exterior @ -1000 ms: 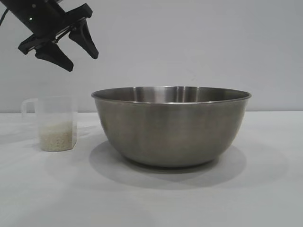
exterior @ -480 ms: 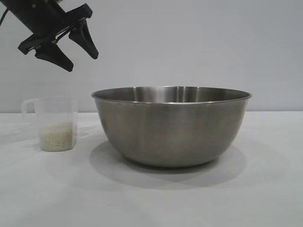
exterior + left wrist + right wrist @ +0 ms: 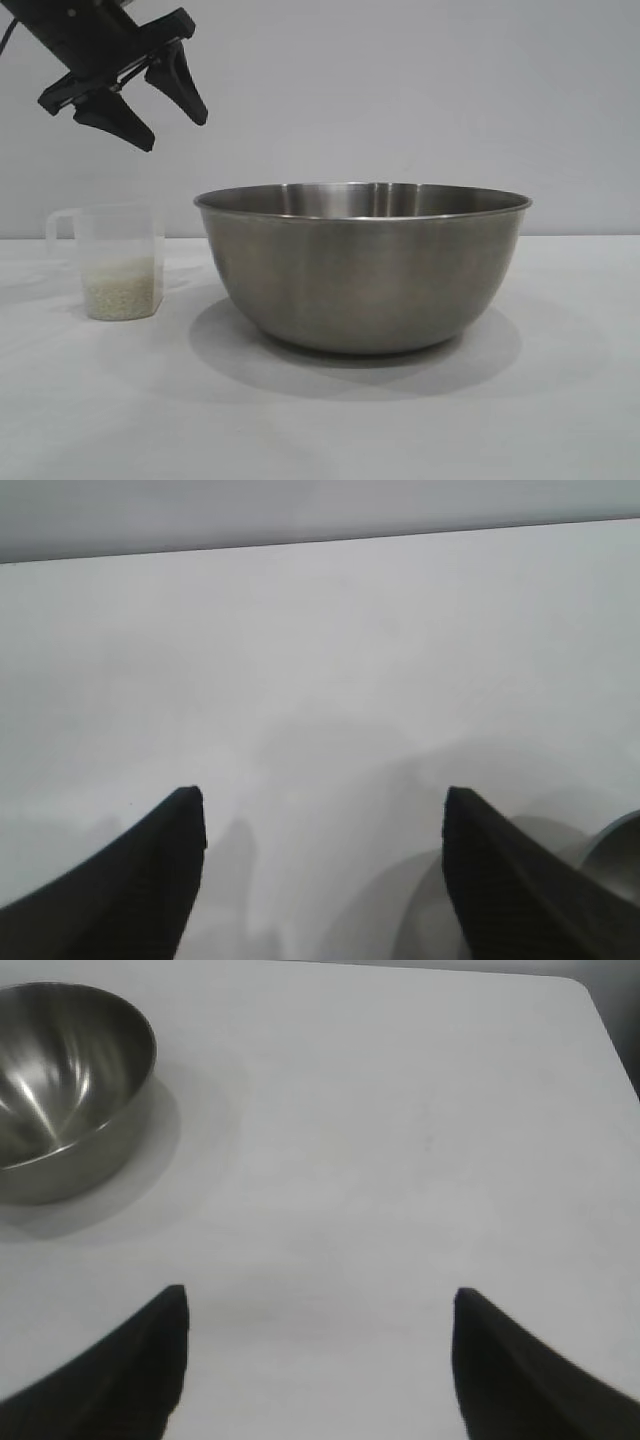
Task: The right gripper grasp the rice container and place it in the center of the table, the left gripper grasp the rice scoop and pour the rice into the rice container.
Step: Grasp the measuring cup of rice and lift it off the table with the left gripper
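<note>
Nothing in the exterior view had shifted since a second before: the bowl, the cup and the black claw overhead all sat just as they had. The left gripper [image 3: 168,122] hung high at that view's upper left, above and a little behind the rice scoop [image 3: 112,262], its two curved fingers [image 3: 183,84] spread apart and grasping nothing. The scoop stood upright on the white table [image 3: 560,400], its loop handle turned away from the bowl, with the rice [image 3: 121,288] lying as a pale layer in its lower part. Just beside it, near the middle of the table, the rice container [image 3: 363,270] rested on its base, apart from the scoop and not touched by either claw.

From the right wrist view, the right gripper [image 3: 318,1305] pointed down toward bare tabletop with its fingers [image 3: 500,1370] wide and released, holding nothing; the steel bowl [image 3: 60,1090] lay well off to one side of it, and the polished inside that showed carried only reflections. In the left wrist view the claw's fingers [image 3: 150,880] framed plain table, with only a sliver of the bowl's rim [image 3: 615,845] showing at the edge.
</note>
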Robot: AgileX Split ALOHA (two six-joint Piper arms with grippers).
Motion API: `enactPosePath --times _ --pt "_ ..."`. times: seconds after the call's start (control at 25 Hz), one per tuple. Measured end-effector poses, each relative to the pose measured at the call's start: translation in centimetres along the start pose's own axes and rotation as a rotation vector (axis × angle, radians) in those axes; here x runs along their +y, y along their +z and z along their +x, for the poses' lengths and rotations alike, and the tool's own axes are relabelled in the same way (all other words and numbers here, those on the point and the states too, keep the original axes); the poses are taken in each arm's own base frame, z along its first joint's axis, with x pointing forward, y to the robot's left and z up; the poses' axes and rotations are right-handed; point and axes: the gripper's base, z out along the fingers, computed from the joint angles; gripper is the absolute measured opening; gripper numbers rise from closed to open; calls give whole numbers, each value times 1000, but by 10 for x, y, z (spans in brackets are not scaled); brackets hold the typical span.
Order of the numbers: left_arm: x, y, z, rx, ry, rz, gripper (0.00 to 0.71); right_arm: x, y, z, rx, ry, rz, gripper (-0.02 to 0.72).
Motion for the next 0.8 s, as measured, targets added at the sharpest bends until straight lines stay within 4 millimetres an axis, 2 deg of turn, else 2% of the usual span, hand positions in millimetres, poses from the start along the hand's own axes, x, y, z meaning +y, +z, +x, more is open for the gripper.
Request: enactPosePath --times 0.2,0.44,0.6,0.8 --pt "-1 -7 -1 23 103 -24 491 0 0 0 -2 0 0 470" --pt "-24 -51 -15 36 197 9 491 0 0 0 -2 0 0 470" --pt "-30 -69 -10 140 118 -13 491 0 0 0 -2 0 0 470" --pt "-22 -91 6 355 36 -185 491 0 0 0 -2 0 0 470"
